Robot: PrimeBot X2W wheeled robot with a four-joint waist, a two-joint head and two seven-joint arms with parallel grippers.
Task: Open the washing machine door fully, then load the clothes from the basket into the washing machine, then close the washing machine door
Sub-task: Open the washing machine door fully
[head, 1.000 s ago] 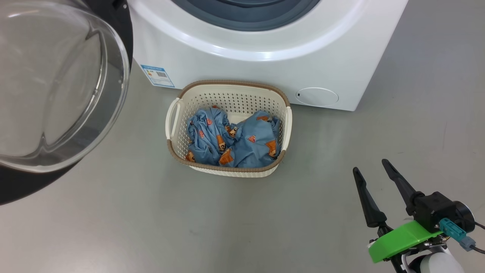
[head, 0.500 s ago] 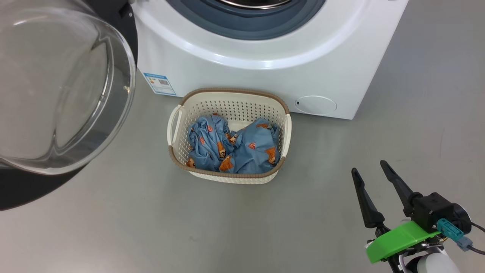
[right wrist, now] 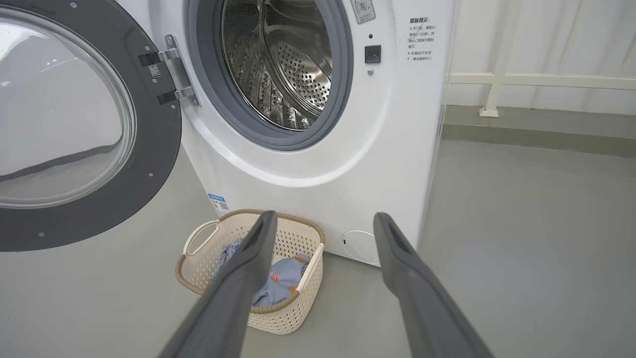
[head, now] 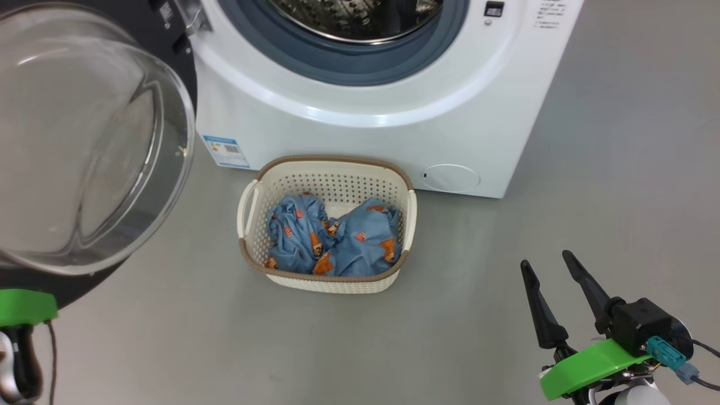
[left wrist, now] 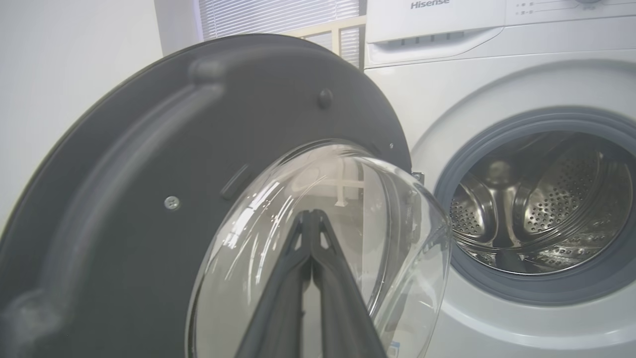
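Hanging wide open to the left of the washer (head: 365, 129), the door (head: 84, 140) bares the steel drum (right wrist: 283, 64). The clothes (head: 332, 242) lie bunched in the basket (head: 337, 162), which sits on the floor (head: 169, 337) just in front of the washer. The left tool (left wrist: 310, 216) has its fingers pressed together close to the door's glass, perhaps touching it; the blur leaves that unsure. The right tool (head: 544, 259) hovers with fingers apart, well right of the basket.

Head cam higher, drum (head: 355, 16) in view
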